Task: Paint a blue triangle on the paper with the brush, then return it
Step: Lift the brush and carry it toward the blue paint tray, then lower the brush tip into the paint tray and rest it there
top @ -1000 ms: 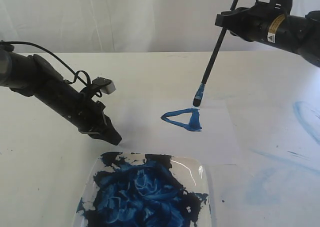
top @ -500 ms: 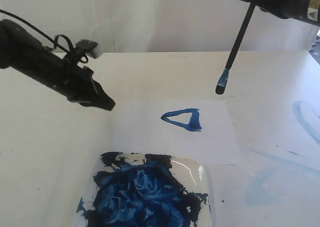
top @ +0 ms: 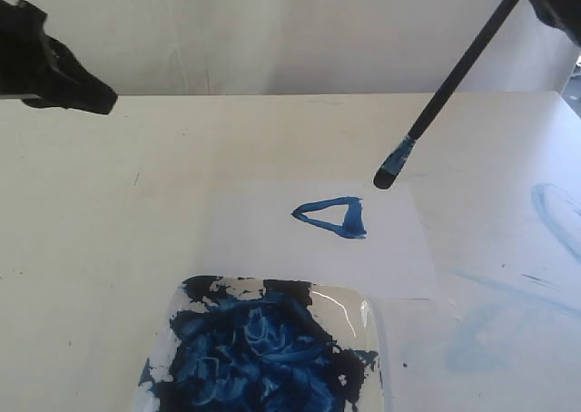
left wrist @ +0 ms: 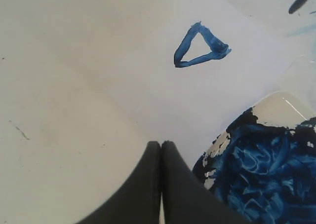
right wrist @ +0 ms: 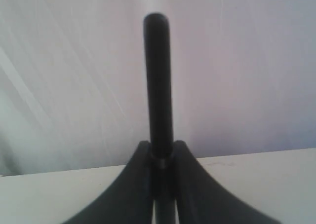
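Blue triangle (top: 331,218) on the paper (top: 263,244), 12 o'clock from the paint tray (top: 366,310) (thick with dark blue). Right tool (right wrist: 160,152) clamped on the brush (top: 445,90), tip at the triangle's 1 o'clock; left tool (left wrist: 161,146) closed together.

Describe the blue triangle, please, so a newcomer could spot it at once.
On the table, a white paper lies beside the paint tray. On it sits the triangle, a small outline of thick blue strokes, unlike the faint smears on bare tabletop.
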Motion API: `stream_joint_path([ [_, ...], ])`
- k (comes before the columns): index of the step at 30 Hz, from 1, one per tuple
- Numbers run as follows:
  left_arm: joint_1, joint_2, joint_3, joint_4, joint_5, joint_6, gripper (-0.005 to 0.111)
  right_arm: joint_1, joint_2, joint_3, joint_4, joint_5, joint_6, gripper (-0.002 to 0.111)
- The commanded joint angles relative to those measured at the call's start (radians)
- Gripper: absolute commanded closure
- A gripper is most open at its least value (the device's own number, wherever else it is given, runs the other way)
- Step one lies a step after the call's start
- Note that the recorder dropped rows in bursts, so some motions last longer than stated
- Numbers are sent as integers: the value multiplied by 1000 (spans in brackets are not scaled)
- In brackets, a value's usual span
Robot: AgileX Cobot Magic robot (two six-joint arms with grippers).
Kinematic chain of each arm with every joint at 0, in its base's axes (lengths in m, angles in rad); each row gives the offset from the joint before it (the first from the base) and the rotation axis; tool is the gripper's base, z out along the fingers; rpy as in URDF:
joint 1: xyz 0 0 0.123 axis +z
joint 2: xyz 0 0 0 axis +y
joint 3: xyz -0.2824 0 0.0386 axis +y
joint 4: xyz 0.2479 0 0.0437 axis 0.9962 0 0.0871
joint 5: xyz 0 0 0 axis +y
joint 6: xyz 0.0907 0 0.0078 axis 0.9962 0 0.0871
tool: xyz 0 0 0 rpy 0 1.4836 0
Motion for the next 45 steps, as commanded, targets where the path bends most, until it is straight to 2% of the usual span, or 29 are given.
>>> stream_joint_path([
  [1,25,-184,108,31,18,-48,107,0,-90,77,-37,-70,106,108],
  [6,27,-404,273,127,-27,-161,107,0,-136,135,-77,-189,157,108],
  [10,27,-622,403,190,9,-258,107,0,-133,158,-149,-386,159,108],
  [13,27,-767,443,262,66,-341,107,0,-130,158,-202,-499,159,108],
  [17,27,-906,487,262,50,-360,107,0,-130,158,-195,-512,268,108],
  [22,27,-936,574,262,-15,-360,107,0,-77,158,-145,-513,421,108],
  [27,27,-936,633,255,-92,-360,107,0,-4,158,-145,-513,462,108],
  [33,27,-936,661,252,-121,-360,107,44,114,158,-142,-509,455,108],
  [40,27,-936,665,250,-125,-360,107,115,262,154,-10,-512,409,108],
  [45,27,-936,665,228,-125,-360,107,143,341,154,9,-494,401,108],
])
